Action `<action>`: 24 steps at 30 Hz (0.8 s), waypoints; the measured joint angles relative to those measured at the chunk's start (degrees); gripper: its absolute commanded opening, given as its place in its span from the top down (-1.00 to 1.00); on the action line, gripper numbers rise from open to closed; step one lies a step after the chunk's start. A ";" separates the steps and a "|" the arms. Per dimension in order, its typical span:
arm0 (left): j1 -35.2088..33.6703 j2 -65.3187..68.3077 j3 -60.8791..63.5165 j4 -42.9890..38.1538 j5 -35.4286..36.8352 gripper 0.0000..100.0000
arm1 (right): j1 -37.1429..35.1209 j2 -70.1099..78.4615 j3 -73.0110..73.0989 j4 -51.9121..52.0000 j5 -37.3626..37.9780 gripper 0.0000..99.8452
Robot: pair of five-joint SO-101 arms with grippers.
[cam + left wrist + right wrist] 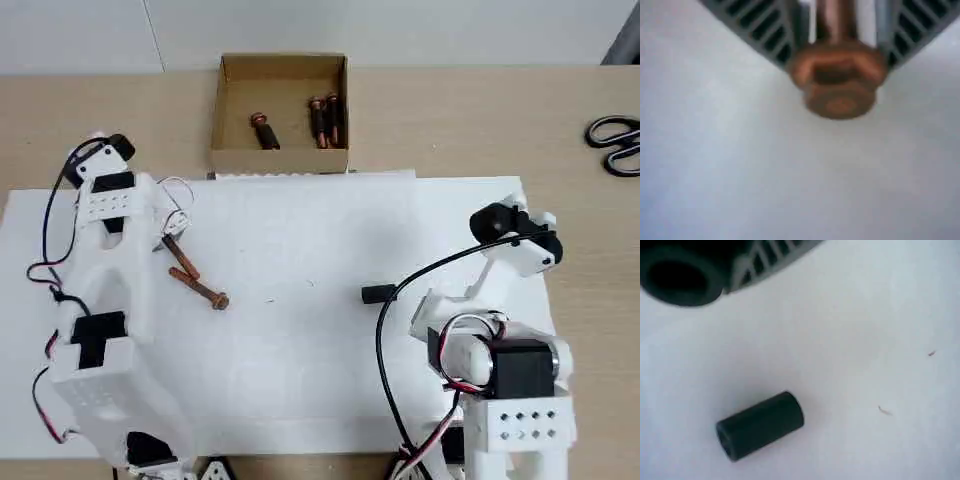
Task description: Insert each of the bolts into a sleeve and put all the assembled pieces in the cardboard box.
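"Bolt-and-sleeve work: where could it slip from here?"

"Start big. The counter (450, 110) carries a smooth white sheet (300, 380), so anything round can roll on it. The cardboard box (290, 80) sits at the upper centre of the high view, just past the sheet's far edge, with three assembled pieces (322, 120) inside. It is well apart from both arms, so a weakly held piece could drop on the way or catch the box wall."

"And the hands?"

"The left hand (840, 20), at the left of the high view, is clamped on the held bolt (840, 85) by its shank, with the head sticking out. I cannot see how much shank is free for a sleeve. The right hand (715, 275), as I judge it, pinches the held sleeve (675, 277) against its ribbed pad. If either part sits tilted in its grip, the bolt would strike the sleeve's rim instead of the bore and knock one of them askew."

"The loose parts?"

"The loose bolt (200, 288) lies on the sheet just beside the held one, and I cannot tell whether they touch. If they do, lifting could drag it along. The loose sleeve (760, 425) lies on its side right of centre, near the right arm, where a nudge could send it rolling."
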 measured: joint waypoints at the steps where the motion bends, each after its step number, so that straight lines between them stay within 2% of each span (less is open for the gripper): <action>1: 0.00 0.44 -0.35 0.00 0.18 0.88 | 0.00 0.00 0.00 0.00 0.00 1.00; 11: 0.18 4.04 -2.02 -1.32 0.26 0.88 | 0.00 0.00 0.00 0.00 0.00 1.00; 14: 0.18 4.13 -2.11 -1.32 0.26 1.00 | 0.00 0.00 0.00 0.00 0.00 1.00; 17: 0.26 4.22 -2.99 -1.14 0.26 0.99 | 0.00 0.00 0.00 0.00 0.00 1.00; 24: -0.09 0.79 -10.37 7.47 0.18 0.99 | 0.00 0.00 0.00 0.00 0.00 1.00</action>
